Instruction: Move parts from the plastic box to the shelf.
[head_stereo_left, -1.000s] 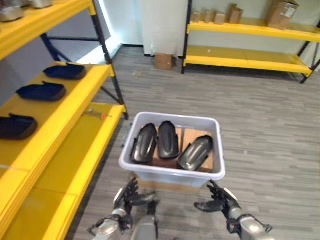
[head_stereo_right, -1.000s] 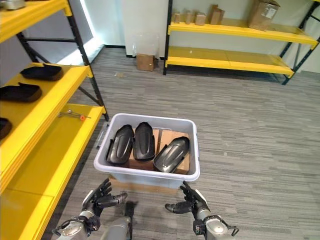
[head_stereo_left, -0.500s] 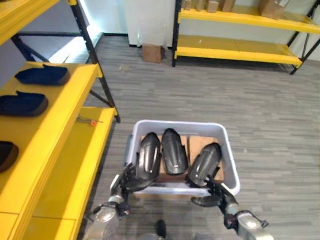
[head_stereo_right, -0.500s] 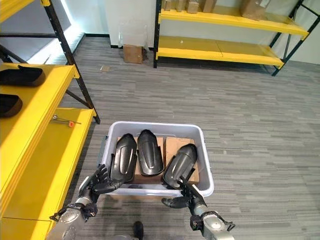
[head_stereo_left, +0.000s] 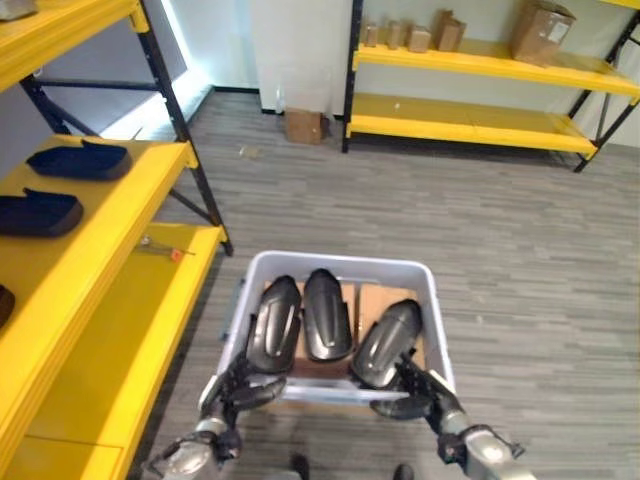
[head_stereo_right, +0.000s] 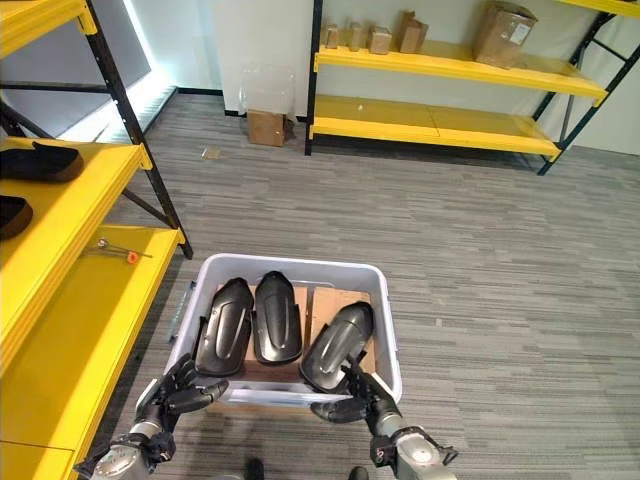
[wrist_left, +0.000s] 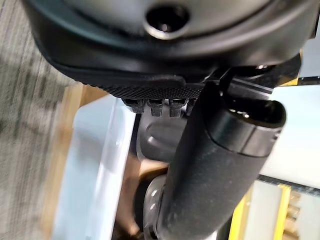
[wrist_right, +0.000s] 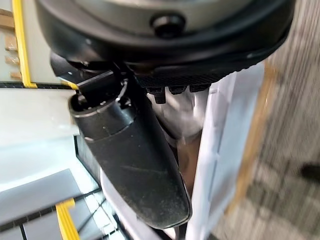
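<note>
Head stereo pair: high, looking steeply down/fwd, eyes slightly offset; both share plastic box (head_stereo_left: 437, 330), left shelf (head_stereo_left: 110, 250), floor. Wrist cams: v. close along each hand, facing box rim.

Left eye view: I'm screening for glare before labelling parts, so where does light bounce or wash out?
Left eye view: highlights streak the glossy black moulded parts in the pale grey plastic box; a bright band washes out the grey floor at upper left. Left wrist view: a pale sheen on the left hand, along its thumb.
</note>
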